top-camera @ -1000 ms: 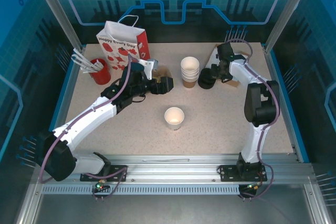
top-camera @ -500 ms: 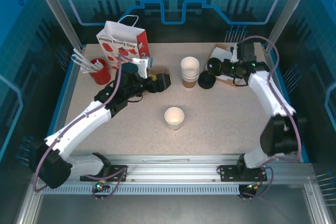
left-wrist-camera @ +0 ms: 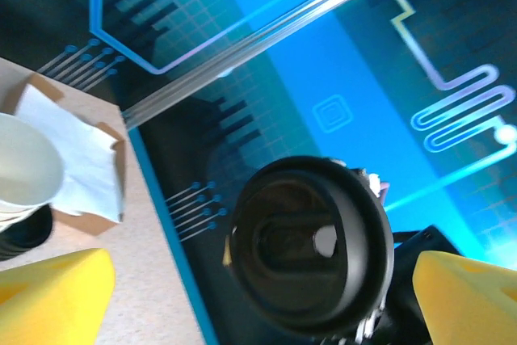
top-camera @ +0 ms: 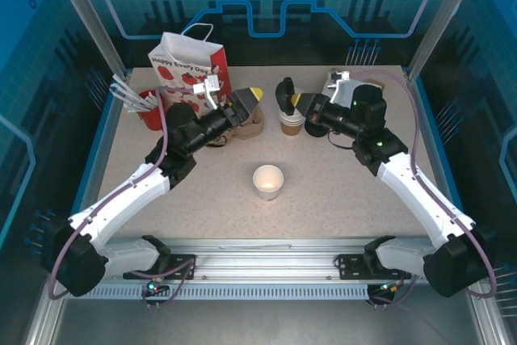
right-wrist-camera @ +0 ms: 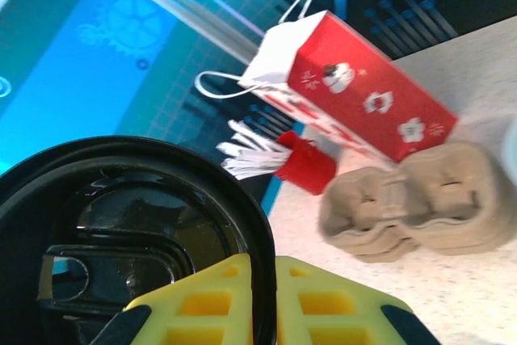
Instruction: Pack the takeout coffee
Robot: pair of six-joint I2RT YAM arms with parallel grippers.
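Note:
My right gripper is shut on the rim of a loose black lid, held on edge above the stack of white cups. My left gripper hangs open just left of it, over the cardboard cup carrier. In the left wrist view the black lid faces me between the two yellow fingertips, apart from both. A lidless white paper cup stands at the table's middle. The takeout coffee is that cup.
A red gift bag stands at the back left, with a red cup of white stirrers beside it. Napkins lie at the back right, to the right of the cup stack. Blue rails edge the table.
My right arm has swung left and lifted the black lid from beside the cup stack to above it. My left gripper has risen off the carrier, turned toward the lid and opened a little wider.

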